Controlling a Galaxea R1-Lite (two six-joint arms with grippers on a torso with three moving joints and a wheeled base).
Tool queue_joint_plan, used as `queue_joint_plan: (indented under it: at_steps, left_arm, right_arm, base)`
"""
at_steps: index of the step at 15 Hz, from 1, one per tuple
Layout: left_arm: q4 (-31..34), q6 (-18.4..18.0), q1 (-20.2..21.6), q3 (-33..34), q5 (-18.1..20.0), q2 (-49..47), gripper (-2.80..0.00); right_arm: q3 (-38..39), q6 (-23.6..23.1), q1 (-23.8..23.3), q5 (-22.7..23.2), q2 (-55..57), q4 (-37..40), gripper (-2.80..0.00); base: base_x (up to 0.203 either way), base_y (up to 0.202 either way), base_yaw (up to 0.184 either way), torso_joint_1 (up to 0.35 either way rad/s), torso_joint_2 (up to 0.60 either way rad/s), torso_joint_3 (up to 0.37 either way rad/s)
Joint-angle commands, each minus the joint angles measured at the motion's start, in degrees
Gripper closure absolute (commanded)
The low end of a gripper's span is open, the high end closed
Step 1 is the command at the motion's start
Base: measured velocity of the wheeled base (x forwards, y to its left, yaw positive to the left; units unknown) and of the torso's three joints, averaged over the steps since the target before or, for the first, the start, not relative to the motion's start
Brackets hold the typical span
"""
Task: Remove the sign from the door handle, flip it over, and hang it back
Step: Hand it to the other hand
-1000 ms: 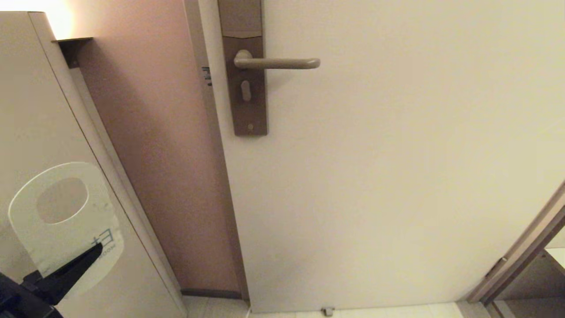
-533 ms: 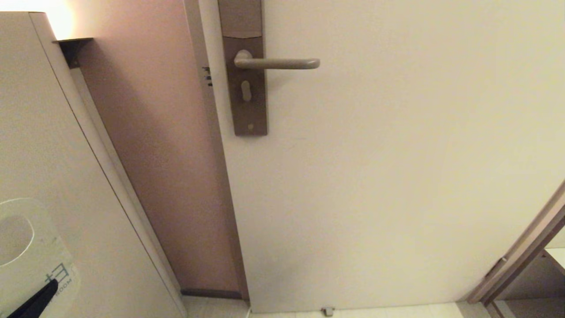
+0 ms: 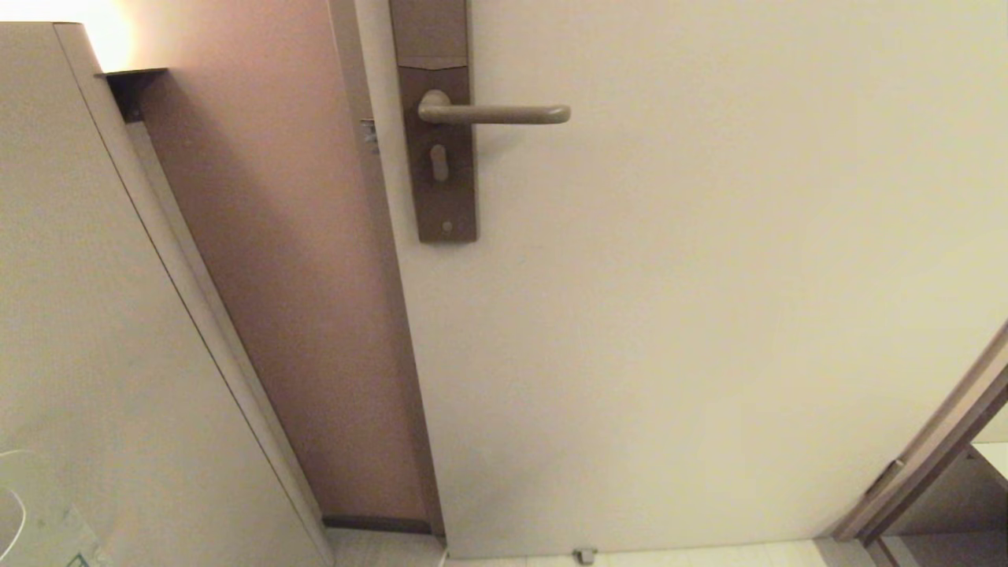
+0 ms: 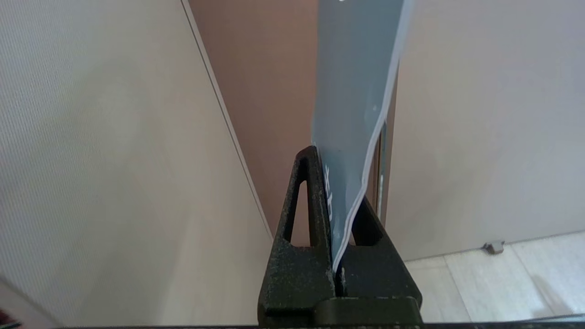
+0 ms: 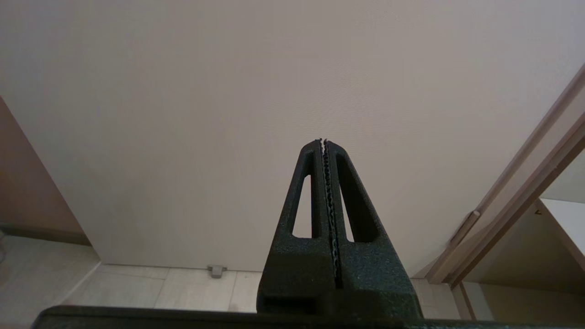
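While door (image 3: pixel 709 315) stands open, tiled floor (image 5: pixel 137 288)

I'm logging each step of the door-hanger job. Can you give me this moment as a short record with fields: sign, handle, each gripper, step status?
sign: off the handle, pinched at one end, teal-blue face toward the left wrist camera; only a corner shows low at the head view's left edge
door handle: bare, level lever on its brown backplate
left gripper: shut on the sign
right gripper: shut, empty, pointing at the door near the floor
door stop: small, at the door's foot
step status: sign removed; not yet hung back
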State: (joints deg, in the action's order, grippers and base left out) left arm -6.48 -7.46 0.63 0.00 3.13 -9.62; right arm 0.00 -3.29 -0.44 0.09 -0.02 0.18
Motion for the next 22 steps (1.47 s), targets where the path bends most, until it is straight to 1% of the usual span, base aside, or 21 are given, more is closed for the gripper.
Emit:
queue_joint_plan:
  at_steps: [1,3,4,8,13,22]
  left_arm:
    - [2.34,-0.19,-0.09,0.00,0.03,5.42,0.00]
    - [6.20,-0.07,-0.31,0.00,-0.03,9.26,0.00]
    - [6.83,0.25,-0.37,0.00,-0.06,9.53,0.00]
    - [6.83,0.18,-0.37,0.00,-0.07,9.53,0.00]
    - [7.00,1.57,-0.37,0.00,-0.14,9.53,0.00]
    - [6.93,1.57,-0.37,0.00,-0.14,9.46,0.00]
  right_arm:
    - [0.00,-0.05,0.00,0.00,0.02,-0.01,0.00]
    - [0.00,-0.05,0.00,0.00,0.02,-0.01,0.00]
    - [0.00,-0.05,0.00,0.00,0.02,-0.01,0.00]
    - [0.00,-0.05,0.00,0.00,0.02,-0.01,0.00]
    - [0.00,-0.05,0.00,0.00,0.02,-0.01,0.00]
    - [0.00,-0.05,0.00,0.00,0.02,-0.01,0.00]
  base:
    - [0.000,0.000,0.000,0.000,0.00,0.000]
    - [0.000,0.000,0.000,0.000,0.00,0.000]
    - [0.000,0.000,0.000,0.000,0.00,0.000]
    - [0.000,0.000,0.000,0.000,0.00,0.000]
    - [0.000,0.000,0.000,0.000,0.00,0.000]
    - [0.000,0.000,0.000,0.000,0.00,0.000]
